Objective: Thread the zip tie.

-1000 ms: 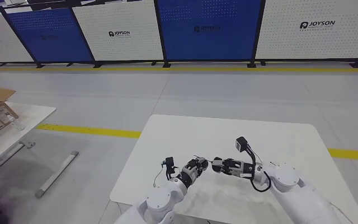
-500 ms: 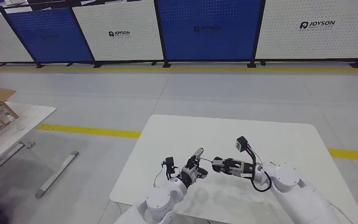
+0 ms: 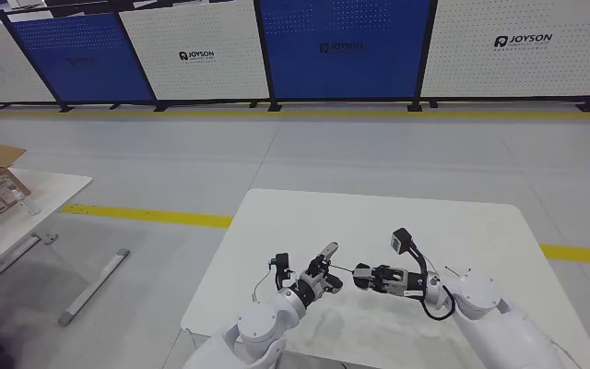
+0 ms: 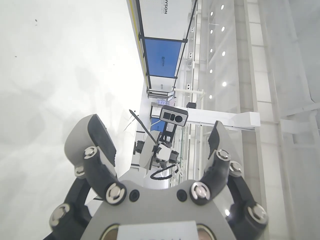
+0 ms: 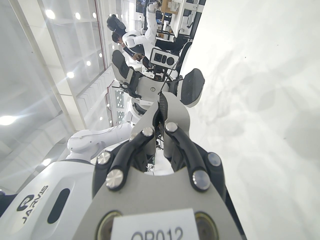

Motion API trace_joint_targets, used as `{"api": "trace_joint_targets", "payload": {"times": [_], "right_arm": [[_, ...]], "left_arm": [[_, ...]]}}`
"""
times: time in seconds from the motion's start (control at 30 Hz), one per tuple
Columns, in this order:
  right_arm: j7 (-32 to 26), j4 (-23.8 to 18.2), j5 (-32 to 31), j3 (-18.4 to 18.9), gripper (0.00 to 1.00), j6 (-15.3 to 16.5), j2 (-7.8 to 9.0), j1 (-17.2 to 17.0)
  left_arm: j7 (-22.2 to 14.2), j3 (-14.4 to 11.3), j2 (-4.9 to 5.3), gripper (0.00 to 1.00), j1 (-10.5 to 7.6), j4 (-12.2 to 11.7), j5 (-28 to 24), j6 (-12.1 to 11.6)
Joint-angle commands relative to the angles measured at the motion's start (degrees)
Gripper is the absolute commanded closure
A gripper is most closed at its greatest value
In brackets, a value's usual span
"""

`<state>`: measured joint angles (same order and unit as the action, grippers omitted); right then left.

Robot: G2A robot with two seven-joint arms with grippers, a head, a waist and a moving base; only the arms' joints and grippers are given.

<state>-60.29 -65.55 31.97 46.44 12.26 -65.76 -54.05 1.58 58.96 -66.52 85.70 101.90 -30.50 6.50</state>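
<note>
Above the white table [image 3: 442,221], my two grippers face each other tip to tip. My right gripper [image 3: 357,274] is shut on a thin black zip tie [image 3: 343,268], whose free end sticks out toward the left gripper [image 3: 332,267]. The left gripper is open and holds nothing. In the left wrist view its fingers [image 4: 101,136] spread wide, and the zip tie [image 4: 142,126] slants up from the right gripper [image 4: 153,148] beyond them. In the right wrist view my right gripper [image 5: 160,106] pinches the zip tie [image 5: 163,84], which points between the left gripper's spread pads [image 5: 191,88].
The tabletop [image 5: 262,76] around both grippers is bare, with a few small dark specks. Blue and white partition panels [image 3: 341,46] stand far behind. A yellow floor line [image 3: 147,216] passes a second table [image 3: 37,198] to the left.
My left gripper has opened, going from closed near the zip tie to fingers spread wide. My right gripper has drawn slightly to the right, still holding the tie.
</note>
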Motion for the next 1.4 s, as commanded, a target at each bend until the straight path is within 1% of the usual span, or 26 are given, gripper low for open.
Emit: {"api": "trace_joint_targets", "payload": {"times": [0.0, 0.1, 0.13, 0.27, 0.33, 0.43, 0.63, 0.73, 0.87, 0.9, 0.93, 0.97, 1.03, 1.07, 1.1, 1.2, 1.3, 1.33, 1.37], "right_arm": [[0.0, 0.0, 0.0, 0.0, 1.00, 0.0, 0.00, 0.0], [0.0, 0.0, 0.0, 0.0, 1.00, 0.0, 0.00, 0.0], [0.0, 0.0, 0.0, 0.0, 1.00, 0.0, 0.00, 0.0], [0.0, 0.0, 0.0, 0.0, 1.00, 0.0, 0.00, 0.0], [1.3, -0.6, -0.4, 0.2, 1.00, -0.3, 0.02, -0.6], [1.9, -1.3, -1.1, 0.6, 1.00, -0.9, 0.14, -1.3], [1.9, -1.3, -1.1, 0.6, 1.00, -0.9, 0.14, -1.3], [1.9, -1.3, -1.1, 0.6, 1.00, -0.9, 0.14, -1.3], [1.9, -1.3, -1.1, 0.6, 1.00, -0.9, 0.14, -1.3], [1.9, -1.3, -1.1, 0.6, 1.00, -0.9, 0.14, -1.3], [1.9, -1.3, -1.1, 0.6, 1.00, -0.9, 0.14, -1.3], [1.9, -1.3, -1.1, 0.6, 1.00, -0.9, 0.14, -1.3], [1.9, -1.3, -1.1, 0.6, 1.00, -0.9, 0.14, -1.3], [1.9, -1.3, -1.1, 0.6, 1.00, -0.9, 0.14, -1.3], [1.9, -1.3, -1.1, 0.6, 1.00, -0.9, 0.14, -1.3], [1.9, -1.3, -1.1, 0.6, 1.00, -0.9, 0.14, -1.3], [1.9, -1.3, -1.1, 0.6, 1.00, -0.9, 0.14, -1.3], [1.9, -1.3, -1.1, 0.6, 1.00, -0.9, 0.14, -1.3], [1.9, -1.3, -1.1, 0.6, 1.00, -0.9, 0.14, -1.3]], "left_arm": [[0.0, 0.0, 0.00, 0.00, 0.00, 0.0, 0.0, 0.0], [0.0, 0.0, 0.00, 0.00, 0.00, 0.0, 0.0, 0.0], [0.1, 0.2, -0.05, 0.00, -0.08, 0.0, -0.2, -0.5], [-1.0, 0.9, -0.05, 0.00, -0.20, -0.4, -0.2, -1.0], [-1.1, 1.1, -0.09, 0.00, -0.01, -0.4, -0.5, -1.3], [-1.1, 1.1, -0.09, 0.00, -0.01, -0.4, -0.5, -1.3], [-1.2, 1.1, -0.10, 0.00, -0.01, -0.4, -0.5, -1.4], [-2.5, 1.0, -0.12, 0.00, 0.03, -0.6, 0.1, -2.0], [-3.7, 1.1, -0.02, 0.00, 0.54, -0.5, 2.0, -3.1], [-3.9, 1.1, -0.01, 0.05, 0.73, -0.5, 2.5, -3.2], [-4.0, 1.1, -0.01, 0.30, 0.82, -0.5, 2.7, -3.3], [-4.0, 1.1, -0.01, 0.50, 0.89, -0.5, 2.9, -3.2], [-4.1, 1.2, -0.04, 0.57, 0.96, -0.5, 3.0, -3.1], [-4.2, 1.2, -0.05, 0.64, 0.97, -0.5, 3.2, -3.0], [-4.3, 1.2, -0.07, 0.68, 0.97, -0.5, 3.3, -2.9], [-4.3, 1.1, -0.12, 0.74, 0.97, -0.6, 3.6, -2.7], [-4.3, 1.2, -0.19, 0.76, 0.95, -0.6, 3.4, -2.4], [-4.3, 1.2, -0.23, 0.81, 0.92, -0.6, 3.4, -2.4], [-4.3, 1.2, -0.25, 0.90, 0.92, -0.6, 3.4, -2.4]]}}
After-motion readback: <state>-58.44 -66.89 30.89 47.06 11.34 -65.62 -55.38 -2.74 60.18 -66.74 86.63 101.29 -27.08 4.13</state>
